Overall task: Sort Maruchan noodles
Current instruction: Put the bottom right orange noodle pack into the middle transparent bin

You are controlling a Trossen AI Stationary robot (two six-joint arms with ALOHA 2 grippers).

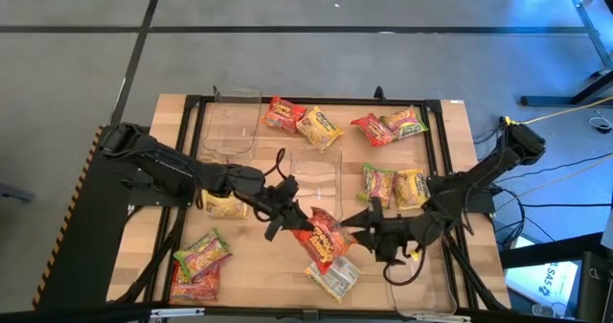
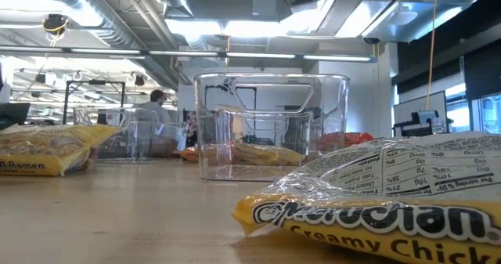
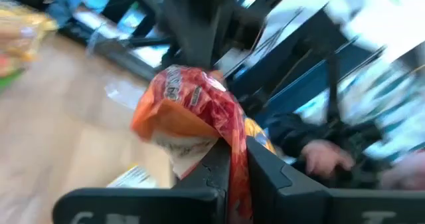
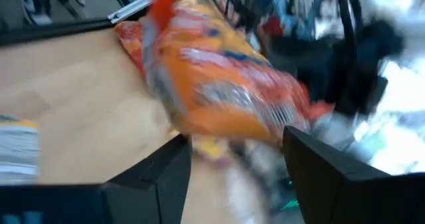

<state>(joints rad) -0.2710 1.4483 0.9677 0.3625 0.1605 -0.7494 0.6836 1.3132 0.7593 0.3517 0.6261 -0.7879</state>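
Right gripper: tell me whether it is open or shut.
Open. The right gripper shows a wide gap between its fingers, with the red packet ahead of them, pinched by the left gripper.

Left gripper (image 1: 287, 220) clamped tight, right gripper (image 1: 356, 224) spread wide (both mid-table).

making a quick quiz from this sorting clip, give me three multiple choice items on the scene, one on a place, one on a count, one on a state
1. Where is the red packet that the left gripper holds?
A. in a clear tray
B. above the table, between the two grippers
C. off the table

2. How many noodle packets lie along the table's far edge?
A. one
B. four
C. nine

3. How does the right gripper stand?
A. open, next to the red packet
B. shut on a yellow packet
C. shut on a clear tray

Answers: 1 B, the high view shows it lifted between both arms. 2 B, four lie in a row there. 3 A, the right wrist view shows its fingers spread apart.
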